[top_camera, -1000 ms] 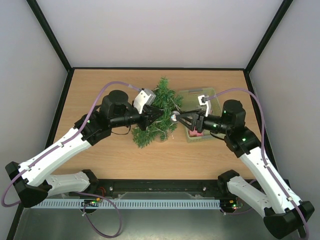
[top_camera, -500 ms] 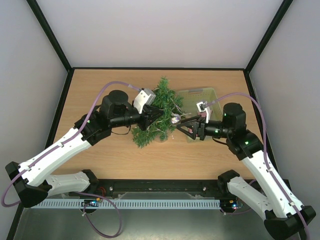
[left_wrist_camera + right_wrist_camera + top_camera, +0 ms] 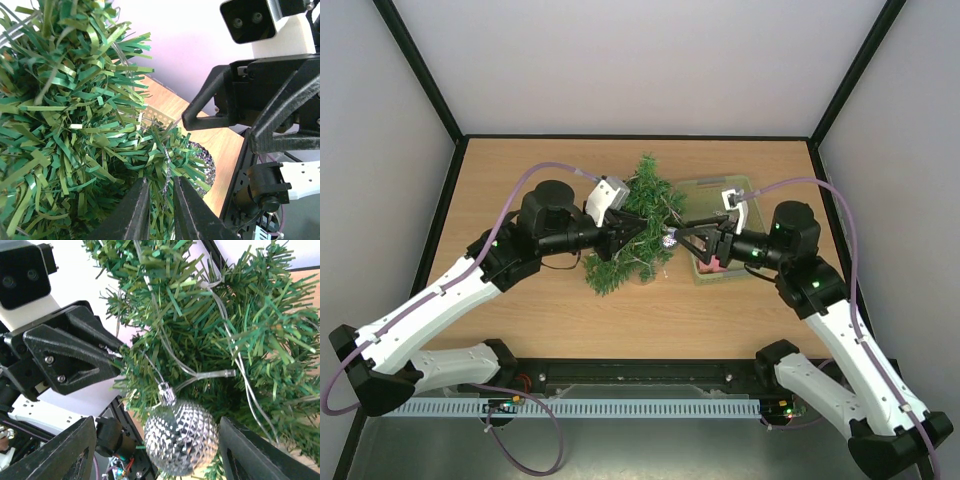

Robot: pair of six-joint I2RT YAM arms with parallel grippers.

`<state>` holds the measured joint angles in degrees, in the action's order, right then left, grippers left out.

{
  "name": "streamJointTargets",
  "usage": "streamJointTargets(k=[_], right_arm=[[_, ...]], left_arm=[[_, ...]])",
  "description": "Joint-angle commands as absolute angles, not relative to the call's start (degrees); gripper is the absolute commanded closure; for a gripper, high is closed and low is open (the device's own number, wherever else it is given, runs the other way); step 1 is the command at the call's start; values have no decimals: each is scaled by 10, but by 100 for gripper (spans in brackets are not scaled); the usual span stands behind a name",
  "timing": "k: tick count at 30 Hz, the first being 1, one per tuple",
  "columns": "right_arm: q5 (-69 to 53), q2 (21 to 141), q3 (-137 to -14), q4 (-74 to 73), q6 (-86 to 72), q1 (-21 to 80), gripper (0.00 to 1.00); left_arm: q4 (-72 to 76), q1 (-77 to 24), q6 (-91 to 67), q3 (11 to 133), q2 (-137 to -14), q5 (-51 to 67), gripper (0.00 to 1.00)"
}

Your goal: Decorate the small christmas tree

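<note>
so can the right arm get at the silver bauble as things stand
Probably yes. The right gripper is open, and the silver bauble hangs from the small christmas tree just off its fingertips, with nothing between. The left gripper, shut on a branch nearby, sits off to one side.

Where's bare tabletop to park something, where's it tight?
Bare table at the far left corner beyond the left arm, and the near strip between the small christmas tree and front rail. Crowded: between tree and green basket, where left gripper, right gripper and silver bauble meet.
</note>
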<state>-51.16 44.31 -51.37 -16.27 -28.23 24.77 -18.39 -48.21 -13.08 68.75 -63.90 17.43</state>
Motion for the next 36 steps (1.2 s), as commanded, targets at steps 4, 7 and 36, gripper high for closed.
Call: streamJointTargets(k=[4, 7, 36], right_arm=[[-548, 489, -531, -74, -328, 248, 34], [-569, 502, -531, -69, -328, 248, 34], [-373, 429, -554, -167, -317, 248, 31]], left_arm=[[-164, -482, -135, 698, -634, 180, 84], [-159, -482, -137, 694, -634, 179, 84], [-164, -482, -166, 694, -594, 130, 46]])
